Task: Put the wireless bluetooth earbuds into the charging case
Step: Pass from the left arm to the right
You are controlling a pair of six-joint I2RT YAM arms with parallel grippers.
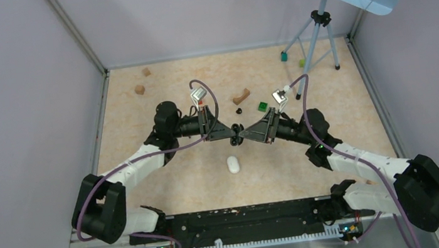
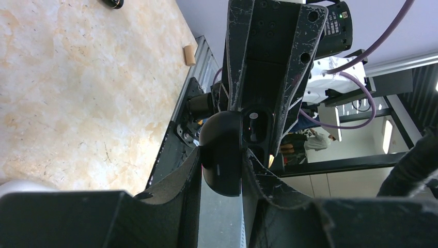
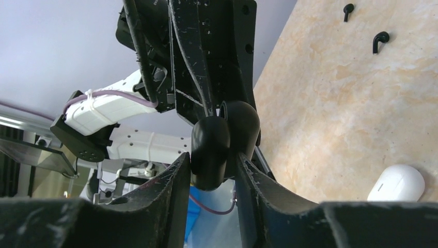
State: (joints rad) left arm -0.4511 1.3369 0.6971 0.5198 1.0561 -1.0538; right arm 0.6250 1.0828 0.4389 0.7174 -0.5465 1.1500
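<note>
A black charging case (image 1: pixel 236 134) hangs above the table's middle, held from both sides. My left gripper (image 1: pixel 231 134) is shut on one rounded half (image 2: pixel 222 160). Beyond it in the left wrist view the other half shows its cavities (image 2: pixel 256 125). My right gripper (image 1: pixel 244 136) is shut on a rounded black half (image 3: pixel 209 150), with the second half (image 3: pixel 241 124) just behind it. Two black earbuds lie loose on the table in the right wrist view, one (image 3: pixel 380 40) nearer and one (image 3: pixel 348 9) farther. One earbud (image 1: pixel 239 110) shows behind the grippers in the top view.
A white oval case (image 1: pixel 232 164) lies on the table in front of the grippers and shows in the right wrist view (image 3: pixel 397 183). Brown blocks (image 1: pixel 139 89), a brown curved piece (image 1: pixel 241 96), a green cube (image 1: pixel 262 106) and a tripod (image 1: pixel 320 36) stand farther back.
</note>
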